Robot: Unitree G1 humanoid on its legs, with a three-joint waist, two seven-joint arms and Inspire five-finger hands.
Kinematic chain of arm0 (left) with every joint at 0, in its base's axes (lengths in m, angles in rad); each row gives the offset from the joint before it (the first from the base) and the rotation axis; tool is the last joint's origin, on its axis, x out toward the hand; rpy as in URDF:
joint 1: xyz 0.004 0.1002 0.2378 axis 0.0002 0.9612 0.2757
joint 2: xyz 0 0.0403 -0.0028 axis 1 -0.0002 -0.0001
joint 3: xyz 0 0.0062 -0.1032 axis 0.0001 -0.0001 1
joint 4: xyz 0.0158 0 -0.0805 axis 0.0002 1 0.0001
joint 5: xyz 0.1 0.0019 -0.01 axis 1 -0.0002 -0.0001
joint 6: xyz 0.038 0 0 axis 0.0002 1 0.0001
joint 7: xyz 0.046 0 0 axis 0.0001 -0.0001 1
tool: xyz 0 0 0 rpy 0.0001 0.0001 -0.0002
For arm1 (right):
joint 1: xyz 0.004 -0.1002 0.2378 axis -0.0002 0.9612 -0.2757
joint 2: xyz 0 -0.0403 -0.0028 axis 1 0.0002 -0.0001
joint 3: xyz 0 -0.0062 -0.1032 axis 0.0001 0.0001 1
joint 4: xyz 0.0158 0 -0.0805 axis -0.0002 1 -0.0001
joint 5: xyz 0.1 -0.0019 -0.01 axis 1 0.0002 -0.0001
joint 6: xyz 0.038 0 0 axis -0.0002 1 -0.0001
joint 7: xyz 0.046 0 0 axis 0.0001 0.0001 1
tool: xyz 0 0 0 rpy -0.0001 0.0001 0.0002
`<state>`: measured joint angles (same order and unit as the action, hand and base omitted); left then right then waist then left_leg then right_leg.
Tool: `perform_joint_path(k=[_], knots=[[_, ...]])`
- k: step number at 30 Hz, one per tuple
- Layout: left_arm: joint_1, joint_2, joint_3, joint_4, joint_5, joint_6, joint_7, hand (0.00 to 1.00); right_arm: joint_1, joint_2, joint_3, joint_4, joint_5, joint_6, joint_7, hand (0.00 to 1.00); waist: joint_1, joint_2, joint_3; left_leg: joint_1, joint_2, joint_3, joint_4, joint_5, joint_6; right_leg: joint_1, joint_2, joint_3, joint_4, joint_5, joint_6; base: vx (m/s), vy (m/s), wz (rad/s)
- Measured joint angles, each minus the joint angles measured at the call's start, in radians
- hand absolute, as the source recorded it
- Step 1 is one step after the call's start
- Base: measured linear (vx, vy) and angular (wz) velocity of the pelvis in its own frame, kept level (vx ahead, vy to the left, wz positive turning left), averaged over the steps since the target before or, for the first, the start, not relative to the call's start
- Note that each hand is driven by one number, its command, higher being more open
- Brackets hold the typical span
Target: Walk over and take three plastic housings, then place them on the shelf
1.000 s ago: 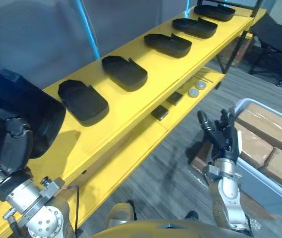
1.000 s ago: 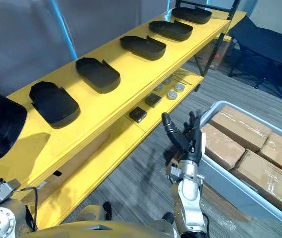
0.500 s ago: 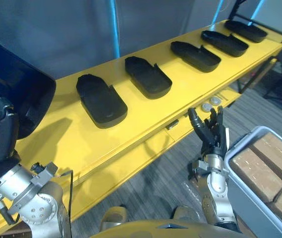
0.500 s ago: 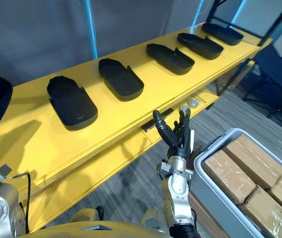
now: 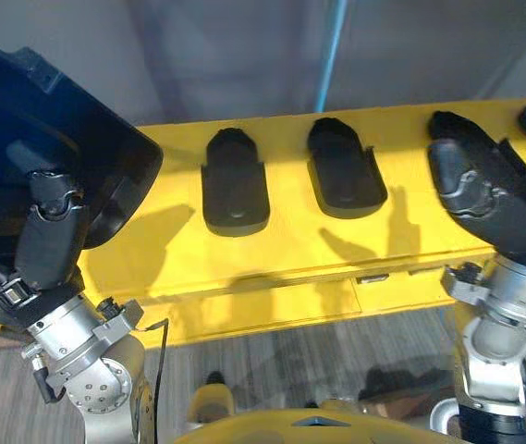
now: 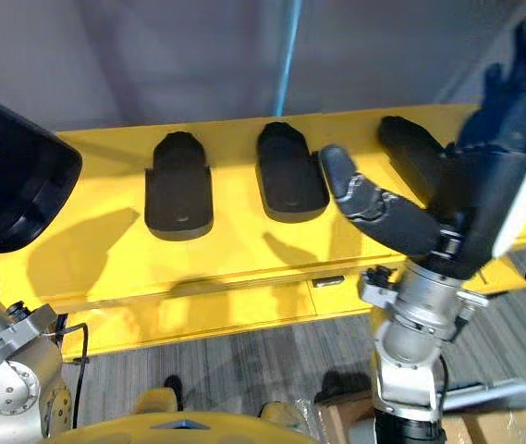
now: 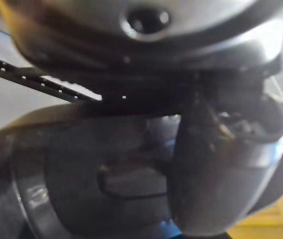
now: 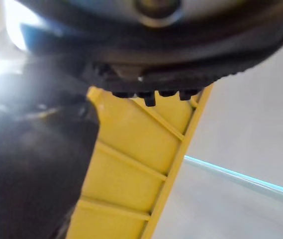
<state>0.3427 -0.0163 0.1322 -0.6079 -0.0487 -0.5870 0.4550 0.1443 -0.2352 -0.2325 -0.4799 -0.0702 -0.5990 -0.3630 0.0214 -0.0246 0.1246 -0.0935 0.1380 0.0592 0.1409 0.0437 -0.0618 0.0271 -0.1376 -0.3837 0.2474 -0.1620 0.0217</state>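
Held housing [image 5: 31,120]: a large dark plastic shell at the robot's left, gripped by the left hand [image 5: 48,242], whose thumb and fingers are clamped on its near rim. The left wrist view shows the thumb pressed against the shell's dark surface. The shell overlaps the left end of the yellow shelf [image 6: 244,250]; whether it touches the shelf top cannot be told. First shelf housing [image 6: 178,188] and second shelf housing [image 6: 290,173]: two similar dark shells lying flat on the shelf top, side by side but apart. Each has its long axis running from the front edge toward the wall and its rounded end toward the wall. Third shelf housing [image 6: 409,155]: a further dark shell to the right of the second, also on the shelf top and partly hidden behind the right hand [image 6: 480,199]. The right hand is raised in front of the shelf's right part. Its fingers are straight and spread, its thumb stands out to the side, and it holds nothing. The right wrist view shows yellow struts of the shelf past this hand. Behind the shelf stands a grey wall [image 6: 105,55] bearing a vertical blue strip [image 6: 288,46]. Below the shelf's front edge lies a grey floor [image 6: 244,370].
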Motion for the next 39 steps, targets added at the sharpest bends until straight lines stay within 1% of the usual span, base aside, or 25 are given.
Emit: perform_joint_path(k=[1,2,3,4,6,8,10,12,15,17,18,19,20,23,24,26,27,29,31,32,33,35,37,38,39], knots=[[-0.001,0.000,0.004,0.002,0.000,-0.004,0.003,0.00,0.018,0.005,-0.021,0.001,0.000,-0.002,-0.002,1.00,-0.003,-0.004,-0.007,0.002,-0.009,0.001,-0.049,0.019,0.000,-0.006,-0.003,0.006,-0.025,-0.012,-0.009,-0.06,-0.013,0.14],[-0.002,-0.003,0.002,0.008,0.003,-0.011,0.000,0.00,0.033,0.015,-0.034,0.014,0.000,-0.002,-0.020,1.00,-0.011,0.015,0.004,0.002,-0.005,0.021,-0.072,0.017,-0.001,-0.014,0.001,0.002,-0.030,-0.009,0.003,-0.09,0.026,0.14],[0.000,-0.003,0.001,0.016,0.006,-0.013,-0.003,0.00,0.047,0.025,-0.033,0.025,0.001,0.000,-0.029,1.00,-0.023,0.023,0.007,0.003,-0.005,0.031,-0.079,0.017,-0.001,-0.014,0.001,-0.002,-0.026,-0.007,0.005,-0.08,0.073,0.10],[0.002,-0.002,0.000,0.036,0.010,-0.013,-0.009,0.00,0.086,0.075,-0.032,0.069,0.006,0.015,-0.059,1.00,-0.037,0.030,0.006,0.017,-0.010,0.055,-0.099,0.022,-0.008,-0.014,-0.006,0.001,-0.022,-0.005,0.012,-0.10,0.120,0.00],[0.002,-0.001,0.001,0.050,0.010,-0.014,-0.009,0.00,0.132,0.129,-0.032,0.110,0.009,0.042,-0.112,1.00,-0.045,0.032,0.006,0.033,-0.020,0.069,-0.120,0.026,-0.016,-0.011,-0.016,0.010,-0.022,-0.002,0.027,-0.08,0.109,-0.06],[0.017,-0.001,0.000,0.061,0.010,-0.014,-0.007,0.00,0.222,0.209,-0.038,0.174,0.029,0.080,-0.222,1.00,-0.059,0.036,0.003,0.050,-0.041,0.091,-0.166,0.036,-0.007,-0.022,-0.033,0.031,-0.023,0.003,0.044,-0.06,0.116,-0.10],[0.039,-0.001,0.000,0.061,0.009,-0.014,-0.006,0.00,0.292,0.269,-0.053,0.213,0.070,0.095,-0.269,1.00,-0.069,0.042,0.001,0.059,-0.049,0.120,-0.194,0.044,0.004,-0.028,-0.043,0.043,-0.025,0.010,0.057,-0.03,0.086,-0.16],[0.073,-0.001,0.000,0.061,0.009,-0.015,-0.006,0.00,0.355,0.311,-0.063,0.234,0.134,0.103,-0.267,1.00,-0.082,0.050,-0.005,0.084,-0.061,0.168,-0.218,0.050,0.013,-0.026,-0.058,0.062,-0.023,0.020,0.077,0.03,0.102,-0.25],[0.097,0.010,0.002,0.062,0.007,-0.016,-0.016,0.00,0.415,0.326,-0.073,0.324,0.237,0.116,-0.155,1.00,-0.090,0.050,-0.009,0.121,-0.078,0.236,-0.228,0.035,0.025,-0.027,-0.085,0.116,-0.023,0.034,0.097,0.05,0.115,-0.51],[0.100,0.039,0.006,0.063,0.008,-0.015,-0.025,0.00,0.434,0.329,-0.067,0.423,0.288,0.150,-0.021,1.00,-0.091,0.040,-0.014,0.141,-0.080,0.278,-0.228,0.015,0.022,-0.026,-0.088,0.144,-0.026,0.038,0.104,0.04,0.094,-0.42],[0.099,0.054,0.010,0.064,0.008,-0.014,-0.039,0.00,0.447,0.331,-0.058,0.476,0.308,0.175,0.060,1.00,-0.096,0.033,-0.018,0.140,-0.080,0.281,-0.226,0.011,0.022,-0.022,-0.089,0.142,-0.033,0.041,0.107,0.04,0.041,-0.15],[0.099,0.061,0.013,0.064,0.011,-0.013,-0.047,0.00,0.455,0.330,-0.049,0.499,0.320,0.190,0.101,1.00,-0.100,0.031,-0.019,0.140,-0.078,0.283,-0.226,0.011,0.021,-0.017,-0.089,0.136,-0.041,0.044,0.110,0.05,0.016,0.21],[0.098,0.073,0.023,0.067,0.021,0.004,-0.062,0.00,0.471,0.327,-0.030,0.555,0.325,0.228,0.198,1.00,-0.106,0.028,-0.021,0.140,-0.069,0.306,-0.226,0.011,0.021,0.003,-0.087,0.114,-0.063,0.051,0.111,0.06,0.004,0.31],[0.094,0.102,0.059,0.073,0.023,0.041,-0.097,0.00,0.453,0.301,-0.003,0.694,0.328,0.269,0.324,1.00,-0.093,0.029,-0.024,0.136,-0.059,0.329,-0.226,0.013,0.021,0.024,-0.087,0.079,-0.079,0.053,0.112,0.06,0.007,0.36],[0.089,0.111,0.068,0.077,0.022,0.052,-0.106,0.00,0.444,0.293,0.003,0.724,0.328,0.279,0.345,1.00,-0.087,0.030,-0.025,0.136,-0.058,0.326,-0.227,0.013,0.021,0.028,-0.087,0.071,-0.080,0.053,0.112,0.07,0.003,0.35],[0.062,0.150,0.107,0.105,0.012,0.116,-0.154,0.00,0.403,0.254,0.019,0.832,0.329,0.318,0.409,1.00,-0.059,0.038,-0.034,0.130,-0.058,0.310,-0.228,0.017,0.020,0.038,-0.085,0.053,-0.087,0.054,0.112,0.06,0.004,0.30],[0.054,0.160,0.117,0.114,0.011,0.133,-0.166,0.00,0.390,0.245,0.021,0.856,0.328,0.327,0.421,1.00,-0.052,0.040,-0.036,0.129,-0.059,0.304,-0.228,0.019,0.019,0.043,-0.085,0.047,-0.091,0.055,0.111,0.05,0.004,0.34],[0.039,0.211,0.146,0.146,0.004,0.195,-0.211,0.00,0.347,0.211,0.025,0.940,0.331,0.355,0.453,1.00,-0.049,0.048,-0.041,0.116,-0.063,0.273,-0.228,0.031,0.025,0.051,-0.085,0.025,-0.093,0.057,0.107,0.04,0.005,0.40],[0.038,0.247,0.161,0.161,0.002,0.228,-0.246,0.00,0.324,0.191,0.023,0.984,0.332,0.373,0.472,1.00,-0.047,0.050,-0.041,0.114,-0.065,0.266,-0.225,0.039,0.019,0.053,-0.086,0.024,-0.092,0.058,0.106,0.03,0.016,0.21],[0.030,0.282,0.163,0.182,-0.037,0.262,-0.287,0.00,0.300,0.176,0.008,1.029,0.332,0.388,0.488,1.00,-0.043,0.050,-0.041,0.116,-0.070,0.262,-0.224,0.044,0.021,0.053,-0.085,0.025,-0.091,0.058,0.106,0.03,0.013,0.09],[0.020,0.292,0.163,0.193,-0.045,0.275,-0.303,0.00,0.292,0.168,0.003,1.045,0.333,0.398,0.491,1.00,-0.041,0.051,-0.040,0.115,-0.072,0.262,-0.224,0.045,0.021,0.053,-0.087,0.027,-0.091,0.058,0.106,0.01,0.019,0.05],[-0.029,0.322,0.167,0.236,-0.101,0.333,-0.363,0.00,0.257,0.145,-0.037,1.112,0.333,0.432,0.518,1.00,-0.039,0.060,-0.034,0.113,-0.080,0.260,-0.224,0.046,0.024,0.051,-0.093,0.034,-0.090,0.057,0.106,-0.03,0.050,0.03],[-0.075,0.357,0.169,0.290,-0.145,0.371,-0.396,0.00,0.232,0.124,-0.063,1.163,0.331,0.457,0.542,1.00,-0.039,0.071,-0.026,0.101,-0.087,0.257,-0.225,0.043,0.023,0.040,-0.096,0.052,-0.089,0.047,0.092,-0.07,0.060,0.03],[-0.127,0.385,0.176,0.342,-0.217,0.436,-0.449,0.00,0.211,0.098,-0.081,1.201,0.328,0.483,0.554,1.00,-0.040,0.089,-0.009,0.092,-0.093,0.251,-0.225,0.046,0.026,0.023,-0.101,0.071,-0.082,0.037,0.091,-0.07,0.048,0.00],[-0.140,0.393,0.181,0.360,-0.239,0.455,-0.467,0.00,0.204,0.089,-0.085,1.213,0.327,0.492,0.559,1.00,-0.041,0.095,-0.001,0.091,-0.093,0.250,-0.225,0.047,0.028,0.018,-0.101,0.073,-0.075,0.035,0.091,-0.08,0.043,0.00]])
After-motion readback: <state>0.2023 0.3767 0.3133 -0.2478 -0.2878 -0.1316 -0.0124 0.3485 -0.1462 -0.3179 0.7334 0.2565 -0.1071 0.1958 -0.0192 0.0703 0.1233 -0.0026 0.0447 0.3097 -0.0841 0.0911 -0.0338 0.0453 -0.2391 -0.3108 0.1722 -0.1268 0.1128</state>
